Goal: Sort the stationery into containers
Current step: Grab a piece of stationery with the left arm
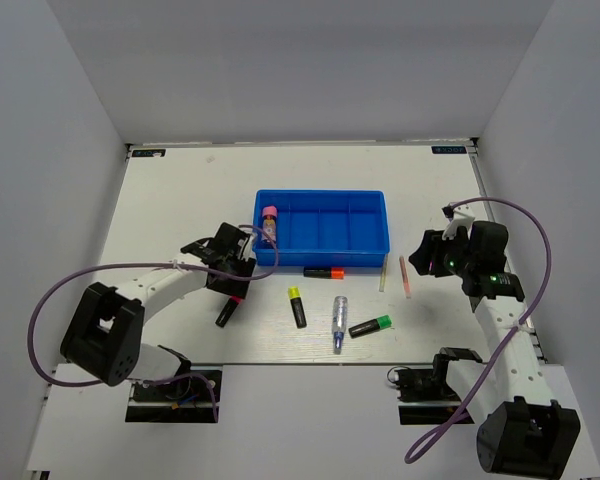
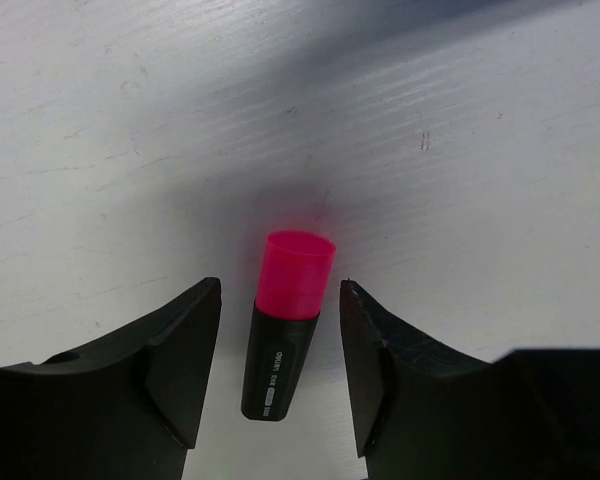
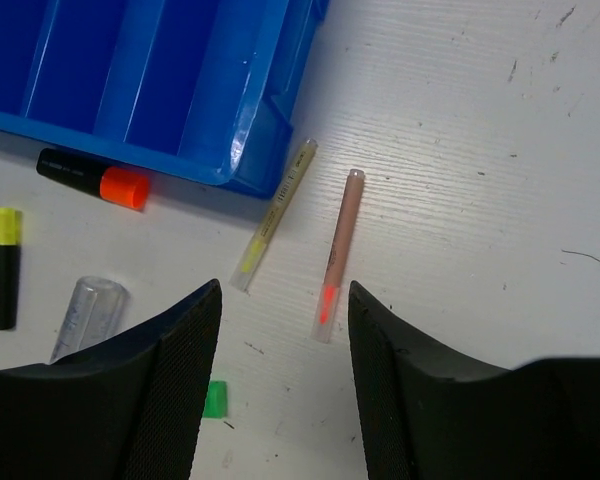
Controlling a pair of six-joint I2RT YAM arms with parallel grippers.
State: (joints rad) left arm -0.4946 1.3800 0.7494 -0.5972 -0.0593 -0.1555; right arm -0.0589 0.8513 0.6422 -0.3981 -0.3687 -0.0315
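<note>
- The left gripper sits low over the white table. Its two black fingers stand on either side of a pink-capped black highlighter. A strip of table shows on each side of the barrel, so the jaws are apart and clamp nothing.
- That highlighter lies flat on the table, to the left of the shallow bright-blue plastic tray and nearer the arms. Its cap is at the far end (in the overhead view the black barrel pokes out below the gripper).
- The right gripper is spread too and holds nothing. It is above a thin pink stick, and in its wrist view the stick's lower end falls between the fingers.
- Just beside the pink stick, on the tray side, lies a thin pale-yellow stick. Its upper end is close to the tray's right near corner.
- A pink-capped glue stick lies in the tray's leftmost compartment.
- An orange-capped black highlighter lies on the table just beside the tray's near wall.
- Nearer the arms, each apart from the others, lie a yellow-capped black highlighter, a clear blue-tipped pen and a green-capped black highlighter.
</note>
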